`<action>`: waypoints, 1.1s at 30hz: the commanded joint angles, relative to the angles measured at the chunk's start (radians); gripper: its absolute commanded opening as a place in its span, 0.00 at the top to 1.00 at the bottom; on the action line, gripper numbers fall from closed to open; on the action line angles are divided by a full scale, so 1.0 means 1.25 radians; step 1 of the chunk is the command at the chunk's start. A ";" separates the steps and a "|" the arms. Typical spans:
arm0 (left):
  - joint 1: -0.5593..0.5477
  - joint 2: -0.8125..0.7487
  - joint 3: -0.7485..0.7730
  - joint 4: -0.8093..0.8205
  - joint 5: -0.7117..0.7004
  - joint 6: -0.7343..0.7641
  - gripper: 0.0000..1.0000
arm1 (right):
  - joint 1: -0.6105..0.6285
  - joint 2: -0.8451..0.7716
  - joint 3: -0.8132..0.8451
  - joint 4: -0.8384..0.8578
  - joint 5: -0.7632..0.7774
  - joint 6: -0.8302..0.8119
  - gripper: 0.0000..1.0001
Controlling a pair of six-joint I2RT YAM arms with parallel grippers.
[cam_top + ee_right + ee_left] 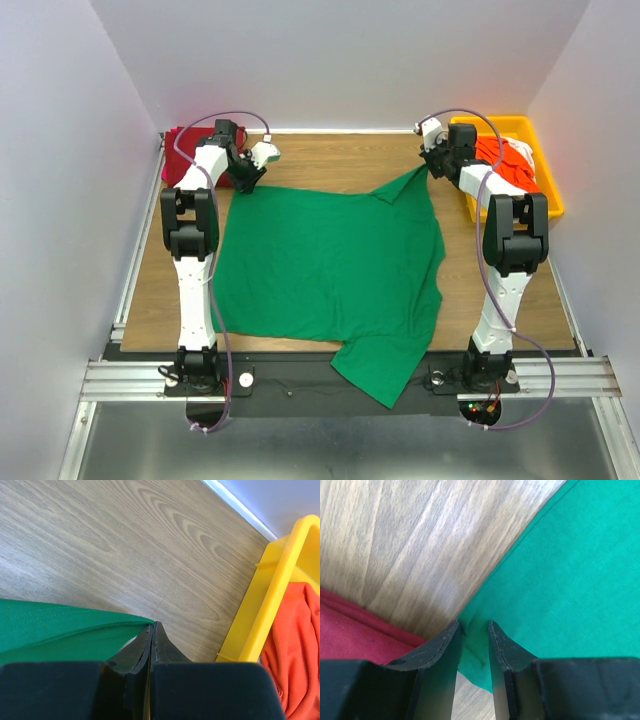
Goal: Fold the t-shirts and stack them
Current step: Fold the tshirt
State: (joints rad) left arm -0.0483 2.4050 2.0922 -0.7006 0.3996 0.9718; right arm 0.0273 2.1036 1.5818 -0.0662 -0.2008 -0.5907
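Note:
A bright green t-shirt (330,260) lies spread flat over the middle of the table, one part hanging over the near edge. My left gripper (245,172) sits at its far left corner. In the left wrist view the gripper (474,625) is open, its fingers apart with the green corner (475,650) loose between them. My right gripper (432,165) is shut on the far right corner, which is pulled up into a peak. The right wrist view shows the gripper (151,625) pinching the green edge (50,625). A dark red t-shirt (185,150) lies folded at the far left.
A yellow tray (548,195) stands at the far right, close beside my right gripper, holding an orange-red shirt (500,160) and some white cloth (522,150). In the right wrist view the tray wall (270,595) is just right of the fingers. Grey walls enclose the table.

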 commanded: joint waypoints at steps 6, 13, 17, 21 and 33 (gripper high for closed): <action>-0.006 -0.050 0.004 0.007 -0.055 0.058 0.58 | 0.000 0.003 0.022 0.046 0.012 -0.007 0.99; -0.019 -0.045 0.027 -0.017 -0.073 0.118 0.57 | 0.001 0.002 0.017 0.046 0.013 -0.010 0.99; -0.023 -0.041 0.036 -0.024 -0.067 0.143 0.57 | 0.001 0.004 0.016 0.044 0.010 -0.011 0.99; -0.024 -0.045 0.052 -0.020 -0.062 0.153 0.56 | 0.001 0.006 0.015 0.046 0.012 -0.013 0.99; -0.025 -0.002 0.081 -0.084 -0.082 0.208 0.55 | 0.000 0.008 0.010 0.046 0.015 -0.022 1.00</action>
State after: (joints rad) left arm -0.0776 2.4058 2.1605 -0.7429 0.3027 1.1889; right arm 0.0273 2.1036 1.5818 -0.0666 -0.1978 -0.6025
